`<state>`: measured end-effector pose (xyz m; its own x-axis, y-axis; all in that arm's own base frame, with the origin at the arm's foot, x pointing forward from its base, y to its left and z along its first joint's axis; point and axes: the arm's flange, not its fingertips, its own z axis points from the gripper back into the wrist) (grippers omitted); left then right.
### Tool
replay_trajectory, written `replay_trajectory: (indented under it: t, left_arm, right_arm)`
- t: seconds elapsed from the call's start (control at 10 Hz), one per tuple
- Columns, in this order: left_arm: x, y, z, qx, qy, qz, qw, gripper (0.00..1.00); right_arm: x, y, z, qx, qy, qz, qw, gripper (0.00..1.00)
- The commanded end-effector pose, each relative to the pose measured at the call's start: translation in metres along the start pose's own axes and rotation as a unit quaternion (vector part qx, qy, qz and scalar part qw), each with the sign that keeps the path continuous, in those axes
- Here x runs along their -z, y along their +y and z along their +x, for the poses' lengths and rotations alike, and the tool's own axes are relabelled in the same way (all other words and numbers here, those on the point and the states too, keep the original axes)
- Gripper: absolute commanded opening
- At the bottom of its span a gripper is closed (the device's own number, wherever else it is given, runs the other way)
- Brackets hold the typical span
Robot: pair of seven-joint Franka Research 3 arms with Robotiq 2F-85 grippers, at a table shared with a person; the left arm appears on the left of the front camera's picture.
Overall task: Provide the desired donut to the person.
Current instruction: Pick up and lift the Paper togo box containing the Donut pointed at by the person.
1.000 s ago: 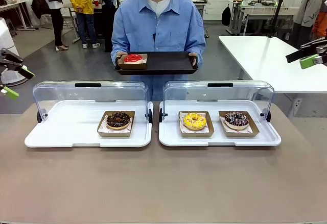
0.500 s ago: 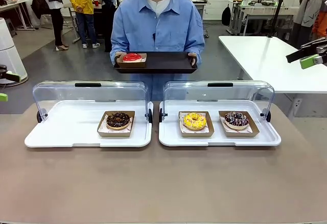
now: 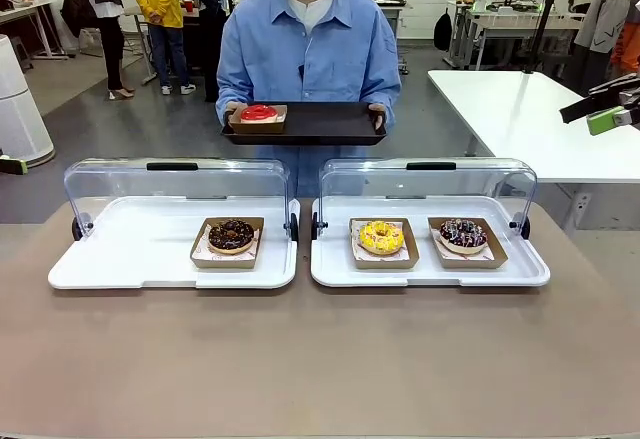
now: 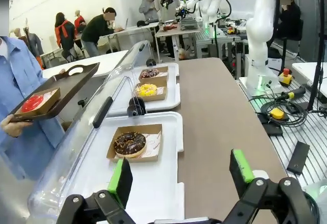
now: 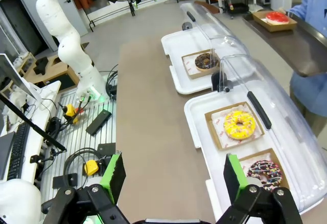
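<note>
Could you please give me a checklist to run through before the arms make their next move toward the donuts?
1. The left end effector is open and empty: ok.
2. The right end effector is open and empty: ok.
3. The left lid and right lid are raised, donuts reachable: ok.
4. The person holds the black tray with free space beside the red donut: ok.
5. Which is wanted, the chocolate donut, yellow donut or sprinkled donut: cannot tell.
</note>
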<state>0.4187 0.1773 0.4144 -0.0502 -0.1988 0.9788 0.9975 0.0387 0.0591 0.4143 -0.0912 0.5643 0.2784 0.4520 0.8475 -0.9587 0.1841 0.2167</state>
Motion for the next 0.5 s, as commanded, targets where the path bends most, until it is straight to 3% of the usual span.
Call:
replay_trajectory:
  t: [0.0,0.1,0.4]
  left_arm:
    - [0.012,-0.002,0.000,0.040,0.037,-0.103,0.993,1.00]
    - [0.000,0.000,0.000,0.000,0.000,0.000,1.000,1.00]
    - [0.000,0.000,0.000,0.000,0.000,0.000,1.000,1.00]
  right_arm:
    - [0.001,0.000,0.001,-0.002,-0.003,0.002,1.000,1.00]
    - [0.001,0.000,0.001,-0.002,-0.003,0.002,1.000,1.00]
    - [0.001,0.000,0.001,-0.002,-0.003,0.002,1.000,1.00]
